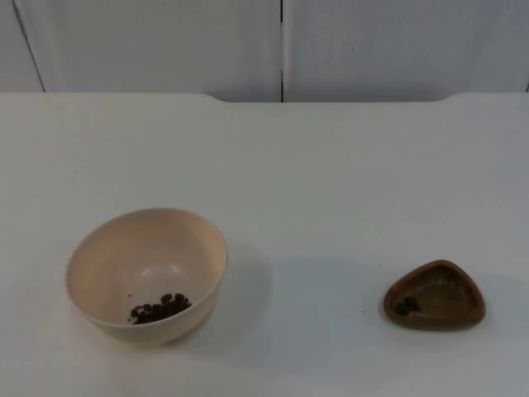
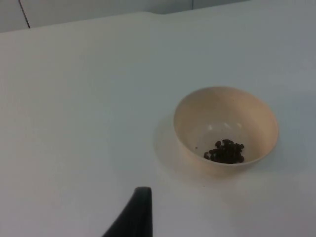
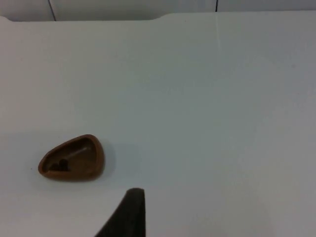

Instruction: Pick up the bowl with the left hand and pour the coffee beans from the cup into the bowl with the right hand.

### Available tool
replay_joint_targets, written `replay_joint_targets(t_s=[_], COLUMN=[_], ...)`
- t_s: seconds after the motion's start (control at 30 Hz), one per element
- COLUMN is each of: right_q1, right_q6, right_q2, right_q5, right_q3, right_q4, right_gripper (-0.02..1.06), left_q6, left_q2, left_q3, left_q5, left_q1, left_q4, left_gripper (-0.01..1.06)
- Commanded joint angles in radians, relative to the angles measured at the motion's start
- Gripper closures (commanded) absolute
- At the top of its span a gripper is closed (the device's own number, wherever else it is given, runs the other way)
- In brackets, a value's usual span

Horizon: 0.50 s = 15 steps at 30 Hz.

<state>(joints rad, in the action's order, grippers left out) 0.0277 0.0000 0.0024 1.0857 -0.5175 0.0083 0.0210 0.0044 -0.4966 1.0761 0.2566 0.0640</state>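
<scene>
A cream bowl stands upright on the white table at the front left, with a small heap of coffee beans in its bottom. A low brown three-cornered cup sits at the front right and holds a few dark beans. My left gripper hovers over bare table, well short of the bowl and its beans, touching nothing. My right gripper is likewise back from the cup, apart from it, with nothing in it.
The white table top ends at a grey partition wall at the back. A wide stretch of bare table lies between the bowl and the cup.
</scene>
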Motion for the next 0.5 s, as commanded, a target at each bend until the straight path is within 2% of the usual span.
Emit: replay_joint_targets(t_s=[0.0,0.27,0.47], right_q1=[-0.007,-0.007,-0.007], right_q6=[-0.012,-0.012,-0.012], right_q2=[-0.002,-0.002,-0.002], right_q5=[-0.008,-0.008,-0.008], right_q3=[0.004,0.004,0.004], right_q4=[-0.002,-0.002,-0.002], right_gripper=[-0.01,-0.01,-0.01], left_q6=[-0.002,-0.002,-0.002], left_q2=[-0.004,-0.004,-0.004], left_q3=[0.004,0.004,0.004], left_q5=[-0.003,-0.003,-0.003], left_q1=[-0.002,-0.004,-0.051], left_q4=[0.001,0.001,0.001], left_gripper=[0.00,0.00,0.00])
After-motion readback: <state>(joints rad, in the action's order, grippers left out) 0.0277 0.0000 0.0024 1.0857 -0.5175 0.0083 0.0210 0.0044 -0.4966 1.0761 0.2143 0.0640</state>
